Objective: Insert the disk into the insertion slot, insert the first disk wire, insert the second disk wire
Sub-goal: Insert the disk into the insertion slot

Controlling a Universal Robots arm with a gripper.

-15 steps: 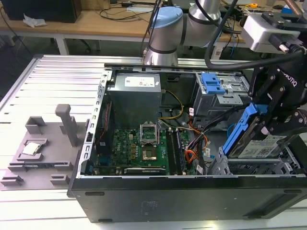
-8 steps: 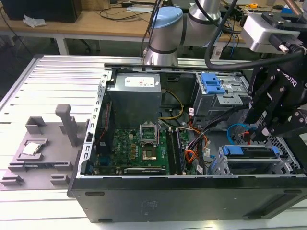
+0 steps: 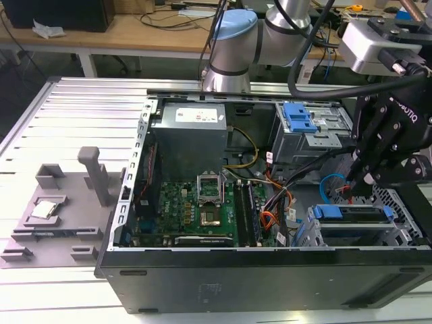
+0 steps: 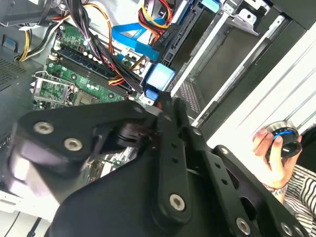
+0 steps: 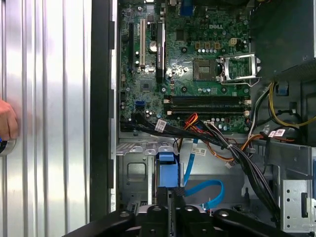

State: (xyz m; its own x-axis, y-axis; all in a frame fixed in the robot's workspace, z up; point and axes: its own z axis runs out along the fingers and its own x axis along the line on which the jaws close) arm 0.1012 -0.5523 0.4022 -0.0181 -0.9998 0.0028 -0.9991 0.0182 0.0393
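Observation:
In the exterior view the disk (image 3: 354,214), in its blue carrier, lies inside the insertion slot (image 3: 399,202), a grey perforated cage at the case's near right corner. My black gripper (image 3: 351,183) hangs just above the disk's inner edge. In both wrist views the gripper (image 4: 157,101) (image 5: 170,195) is closing, with its tips on a blue connector block (image 4: 160,76) (image 5: 166,170). A flat blue disk wire (image 4: 131,38) (image 5: 207,186) (image 3: 331,183) loops beside that block toward the motherboard.
The open case holds a green motherboard (image 3: 196,209), a grey power supply (image 3: 189,135) and a taller metal box with a blue latch (image 3: 297,118). Black and orange cables (image 5: 217,140) cross beside the gripper. A person's hand (image 4: 269,158) holds a round device outside the case.

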